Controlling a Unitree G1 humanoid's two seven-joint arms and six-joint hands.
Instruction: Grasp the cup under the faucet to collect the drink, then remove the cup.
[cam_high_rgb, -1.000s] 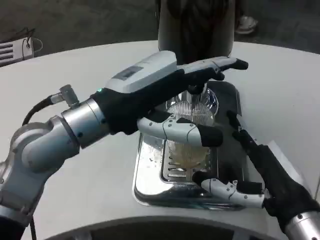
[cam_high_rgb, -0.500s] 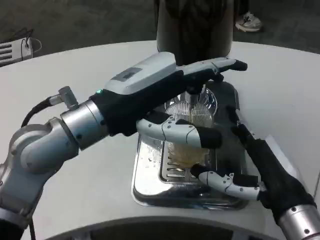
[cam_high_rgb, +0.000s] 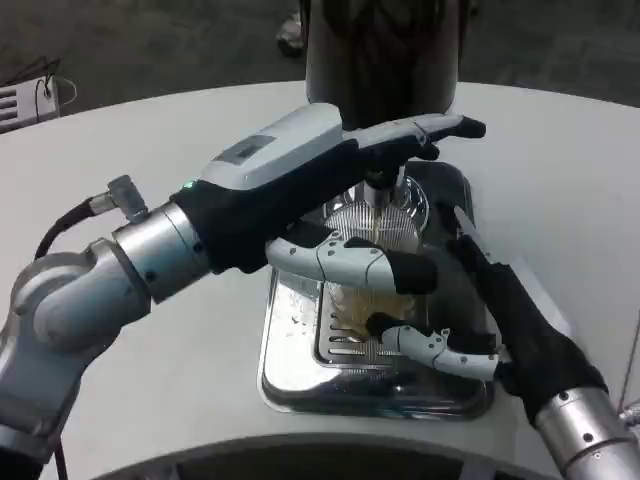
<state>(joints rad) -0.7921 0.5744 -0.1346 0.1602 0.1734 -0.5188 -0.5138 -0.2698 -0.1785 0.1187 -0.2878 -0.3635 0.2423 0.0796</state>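
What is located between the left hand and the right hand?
In the head view, the clear cup stands on the metal tray between the left hand and right hand.

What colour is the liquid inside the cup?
Pale yellow, inside the clear ribbed cup, seen in the head view.

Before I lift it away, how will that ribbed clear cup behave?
The cup looks like thin ribbed plastic, so it probably flexes if squeezed. Yellowish liquid sits in its lower part, so tilting may slosh it. The wet-looking metal drip tray suggests a slippery base.
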